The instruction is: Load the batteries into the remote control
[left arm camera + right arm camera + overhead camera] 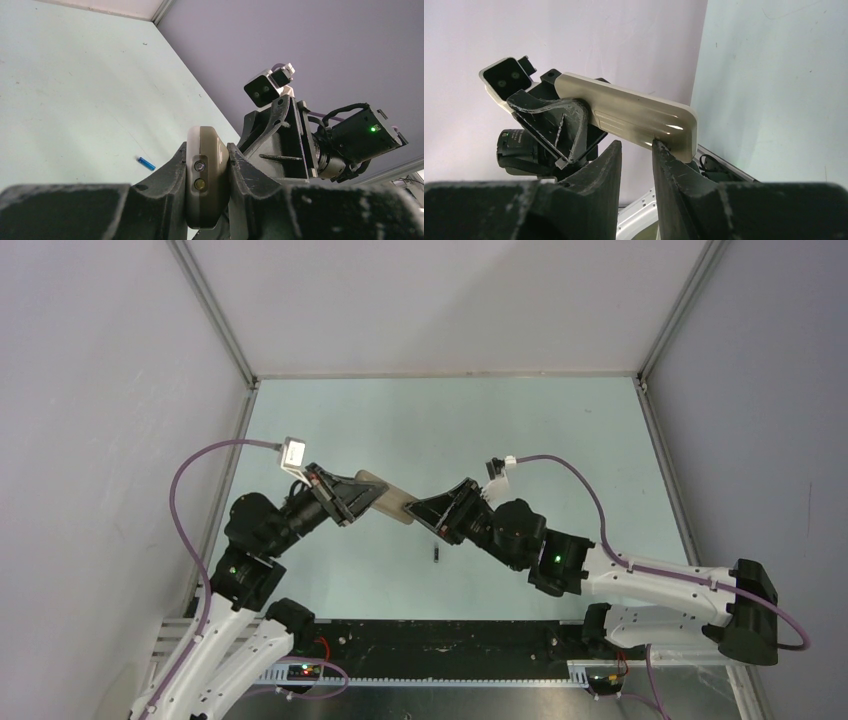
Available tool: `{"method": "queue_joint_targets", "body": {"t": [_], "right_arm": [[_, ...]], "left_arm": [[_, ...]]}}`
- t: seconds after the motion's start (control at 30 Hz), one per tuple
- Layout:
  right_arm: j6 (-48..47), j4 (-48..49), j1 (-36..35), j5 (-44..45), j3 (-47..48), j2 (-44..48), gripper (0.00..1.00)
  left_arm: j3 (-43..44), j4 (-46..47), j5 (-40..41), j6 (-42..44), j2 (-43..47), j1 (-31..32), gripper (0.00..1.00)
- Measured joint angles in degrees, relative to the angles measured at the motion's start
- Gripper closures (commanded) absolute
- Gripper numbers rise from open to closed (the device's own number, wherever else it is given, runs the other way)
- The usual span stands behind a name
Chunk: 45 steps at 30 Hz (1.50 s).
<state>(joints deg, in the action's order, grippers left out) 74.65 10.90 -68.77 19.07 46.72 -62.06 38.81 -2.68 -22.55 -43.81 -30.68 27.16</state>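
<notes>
The remote control's button face shows in no view; only its beige back and one end are seen. The left gripper clamps it by the sides, clear of the table. The right gripper faces it tip to tip, its jaws a narrow slit with nothing between them. One of its fingers seems to touch the remote's free end. The blue battery lies just beneath the right hand. Open tabletop stretches beyond both hands. Both arms bend inward.
</notes>
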Motion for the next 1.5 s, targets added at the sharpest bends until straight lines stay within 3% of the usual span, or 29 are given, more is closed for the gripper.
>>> {"method": "queue_joint_targets", "body": {"t": [0.23, 1.4, 1.5], "right_arm": [[-0.7, 0.4, 0.0, 0.1, 0.0, 0.3, 0.67], [3.4, -19.7, -0.9, 6.7, 8.6, -4.8, 0.65], [3.4, -20.3, -1.0, 7.0, 8.7, -4.9, 0.59]], "left_arm": [[0.0, 0.5, 0.0, -0.1, 0.1, -0.1, 1.0], [-2.4, 0.7, 4.1, 6.2, -1.4, 3.7, 1.0], [-2.4, 0.8, 4.2, 6.8, -1.7, 4.0, 1.0]]}}
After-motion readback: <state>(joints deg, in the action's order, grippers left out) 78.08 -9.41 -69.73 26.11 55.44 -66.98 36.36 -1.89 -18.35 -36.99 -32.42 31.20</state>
